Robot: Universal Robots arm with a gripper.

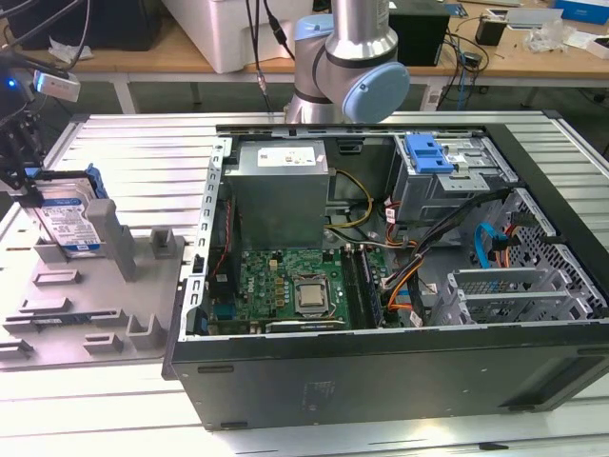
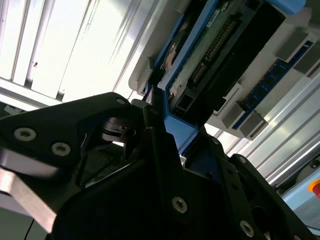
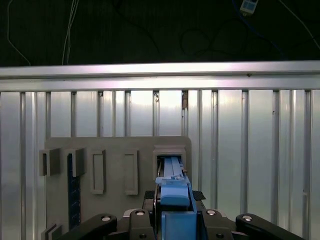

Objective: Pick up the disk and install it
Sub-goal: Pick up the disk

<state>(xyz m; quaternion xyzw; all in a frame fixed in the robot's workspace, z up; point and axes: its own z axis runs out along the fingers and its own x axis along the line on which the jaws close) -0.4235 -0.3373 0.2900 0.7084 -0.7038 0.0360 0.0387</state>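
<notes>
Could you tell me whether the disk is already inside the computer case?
No, the disk stands on edge in the gray fixture at the exterior view's left, outside the open computer case.

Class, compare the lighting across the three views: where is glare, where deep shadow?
Second wrist view: glare whitens the table slats, while the gripper holding the disk is nearly black. First wrist view: darkness beyond the table's bright edge rail. Exterior view: evenly lit computer case.

The disk (image 1: 68, 224) stands upright at the holder (image 1: 105, 319), at nine o'clock of the computer case (image 1: 381, 381); the arm (image 1: 352, 67) rises at twelve o'clock.
</notes>
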